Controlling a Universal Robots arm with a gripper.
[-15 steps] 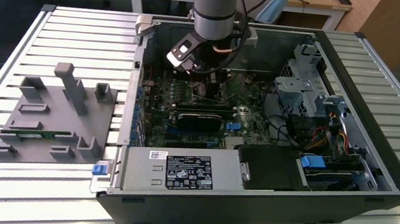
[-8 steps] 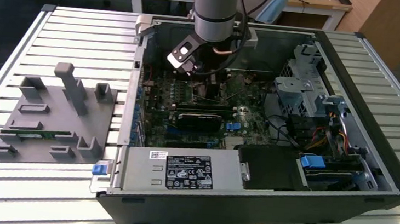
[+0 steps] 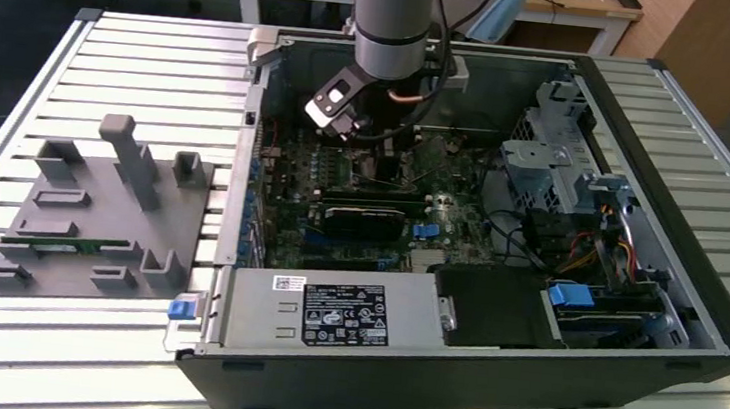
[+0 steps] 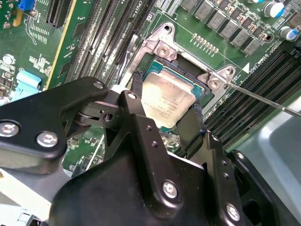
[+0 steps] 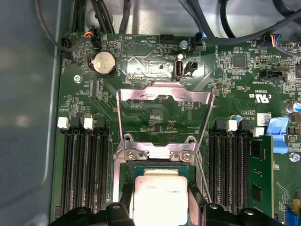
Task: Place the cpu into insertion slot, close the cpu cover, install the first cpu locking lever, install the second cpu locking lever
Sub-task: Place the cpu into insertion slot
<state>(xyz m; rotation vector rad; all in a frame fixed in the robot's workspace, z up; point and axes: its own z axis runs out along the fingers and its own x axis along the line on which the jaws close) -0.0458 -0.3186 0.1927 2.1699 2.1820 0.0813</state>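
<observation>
- Silver cover [image 5: 136,93] stands tipped up and open behind the socket [image 4: 181,75]
- Your gripper [image 4: 164,106] pinches the chip [image 4: 167,96] by two opposite edges, down at the socket; whether it sits fully in, you cannot tell
- Placing looks to be the step in hand; it calls for the chip level and square to the rim

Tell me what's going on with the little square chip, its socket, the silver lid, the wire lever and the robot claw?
Tan-silver square cpu: in the socket, held on two sides.
Dark square insertion slot with silver rim: uncovered, chip inside.
Thin silver square cpu cover frame: flipped open.
Thin wire locking lever: unlatched.
Black gripper: shut on the cpu.
</observation>
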